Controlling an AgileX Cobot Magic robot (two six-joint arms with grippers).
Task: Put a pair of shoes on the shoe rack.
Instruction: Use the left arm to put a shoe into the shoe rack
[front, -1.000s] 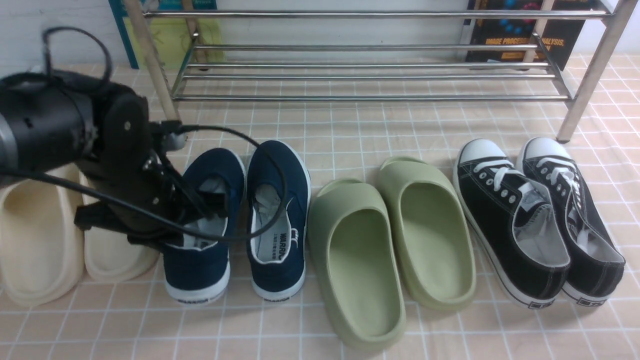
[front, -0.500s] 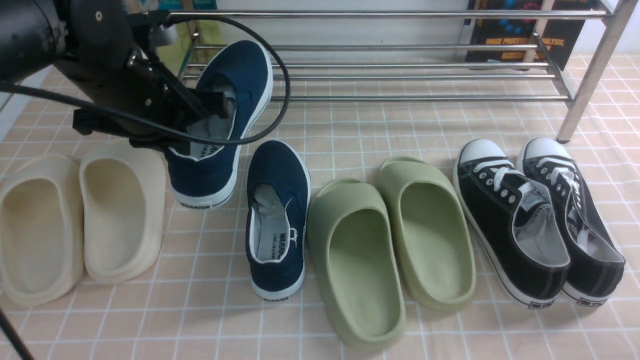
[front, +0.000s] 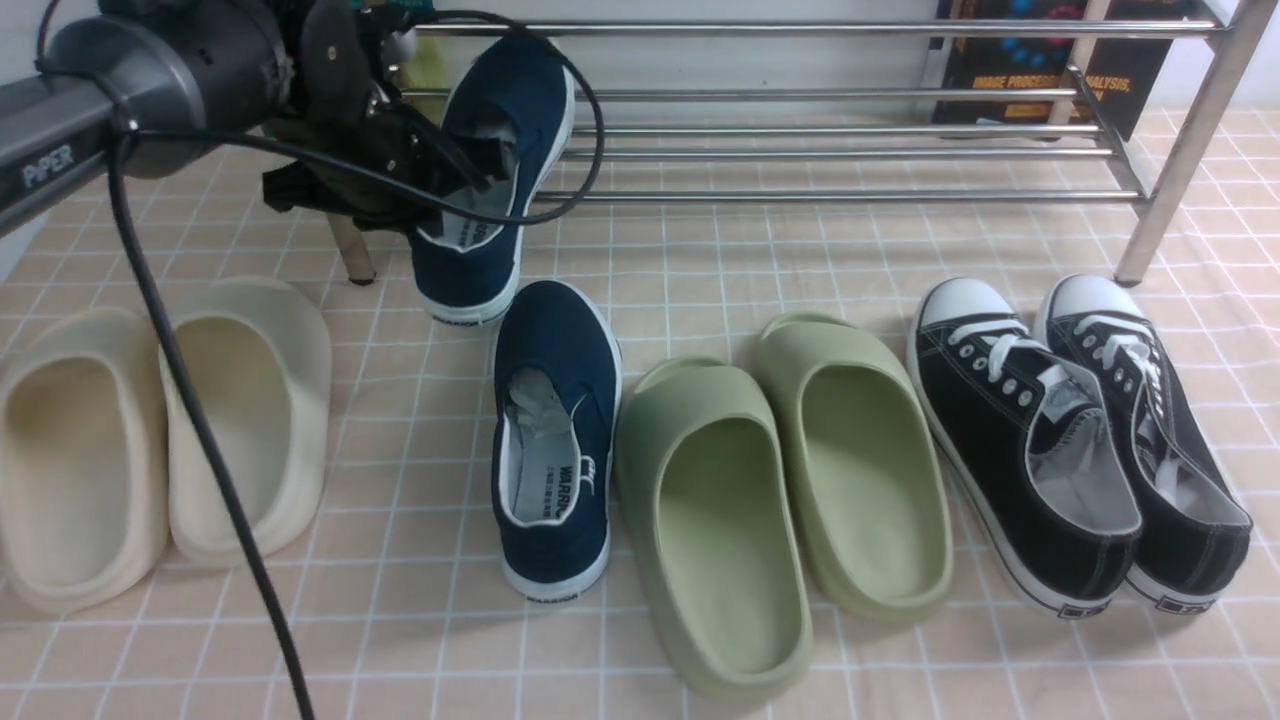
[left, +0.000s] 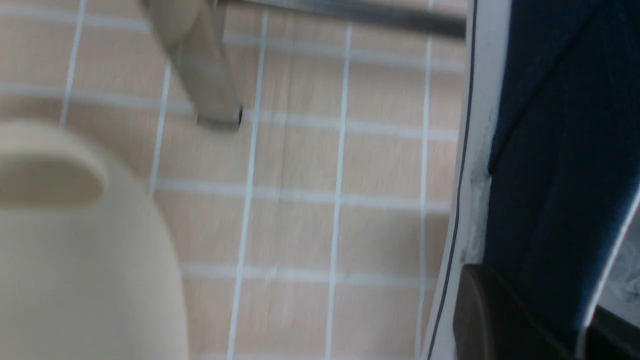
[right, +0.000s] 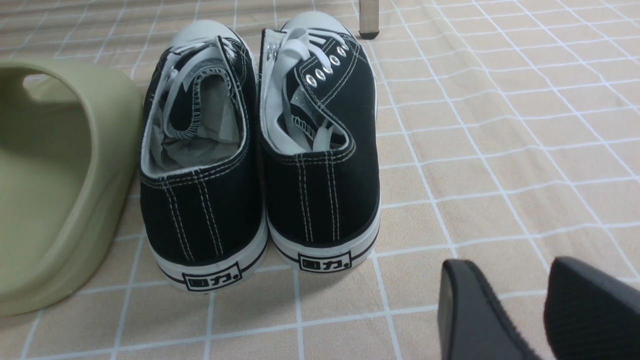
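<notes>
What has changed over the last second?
The left end effector, already gripping one blue shoe, lifted it up and forward toward the rack. The other blue shoe, cream slides, green slides and black sneakers stayed put.

Blurred and close, a navy shoe (left: 560, 150) with a white sole (left: 475, 150) fills one side, pinched in the left gripper (left: 552, 325) — one dark finger (left: 492, 320) presses the fabric's outside. Beyond it lie checked peach cloth (left: 300, 200), a cream slide (left: 75, 260) and a leg of the shoe rack (left: 200, 65) — apart from both shoes.
</notes>
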